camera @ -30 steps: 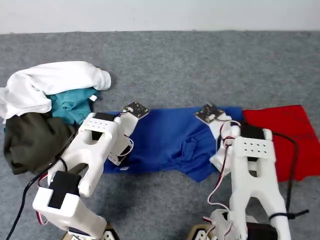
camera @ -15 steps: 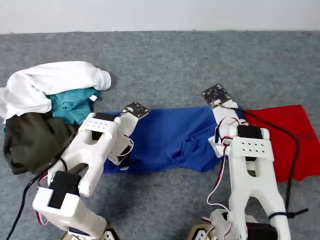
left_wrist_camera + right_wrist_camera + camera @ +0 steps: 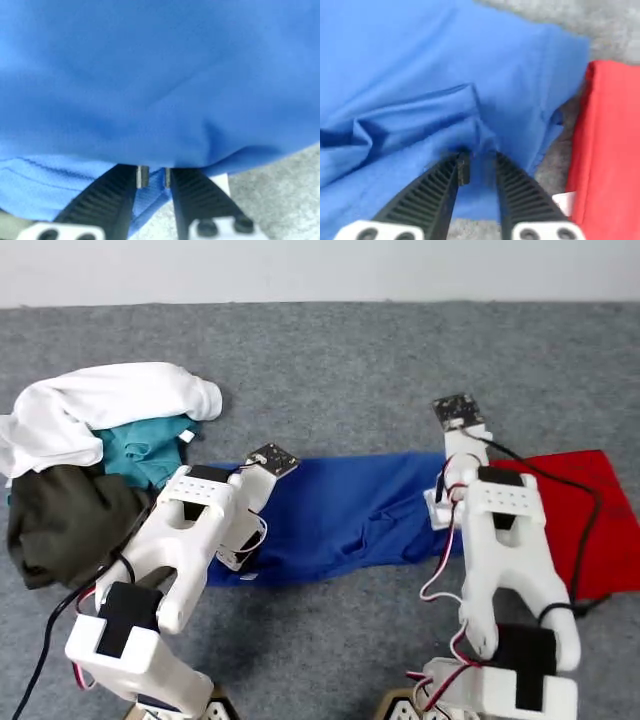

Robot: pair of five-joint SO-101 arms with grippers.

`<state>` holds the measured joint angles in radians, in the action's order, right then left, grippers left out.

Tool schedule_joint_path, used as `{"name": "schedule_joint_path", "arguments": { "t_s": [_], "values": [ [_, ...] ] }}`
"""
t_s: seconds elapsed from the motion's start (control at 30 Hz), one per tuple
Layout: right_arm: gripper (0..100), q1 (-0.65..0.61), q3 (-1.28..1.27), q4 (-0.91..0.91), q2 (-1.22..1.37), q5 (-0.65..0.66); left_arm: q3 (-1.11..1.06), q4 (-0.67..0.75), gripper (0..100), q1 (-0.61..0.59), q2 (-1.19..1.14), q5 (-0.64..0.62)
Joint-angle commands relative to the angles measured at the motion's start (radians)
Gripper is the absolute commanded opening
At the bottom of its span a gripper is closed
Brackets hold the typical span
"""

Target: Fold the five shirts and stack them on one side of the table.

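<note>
White arms (image 3: 500, 540), black servos (image 3: 125, 615), thin cables (image 3: 440, 585).

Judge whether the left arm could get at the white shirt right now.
Probably not yet: the left gripper is shut on the blue shirt. The white shirt lies uncovered on that arm's side, so nothing else seems to block it.

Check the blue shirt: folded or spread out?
Mid-fold. The blue shirt lies wide across the table, creased, with the left gripper pinching its fabric and the right gripper letting go of it.
</note>
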<state>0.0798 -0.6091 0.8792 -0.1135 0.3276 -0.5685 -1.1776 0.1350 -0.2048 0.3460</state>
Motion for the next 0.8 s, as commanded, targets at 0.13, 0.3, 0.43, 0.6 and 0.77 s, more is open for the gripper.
{"name": "schedule_joint_path", "arguments": {
  "t_s": [0.13,0.3,0.43,0.6,0.77],
  "values": [
    [13.2,0.008,0.12,-0.008,0.036,-0.023,-0.007,0.049,7,0.008,-0.017,-0.005],
    [12.9,0.025,0.196,0.193,-0.024,-0.005,-0.007,0.049,7,0.008,-0.017,-0.005],
    [12.9,0.071,0.272,0.453,-0.133,0.144,-0.007,0.049,7,0.008,-0.017,-0.005],
    [12.8,0.117,0.183,0.607,-0.196,0.328,-0.007,0.049,7,0.008,-0.017,-0.005],
    [12.8,0.125,-0.084,0.527,-0.196,0.471,-0.007,0.049,7,0.008,-0.017,-0.005]
  ]
}}
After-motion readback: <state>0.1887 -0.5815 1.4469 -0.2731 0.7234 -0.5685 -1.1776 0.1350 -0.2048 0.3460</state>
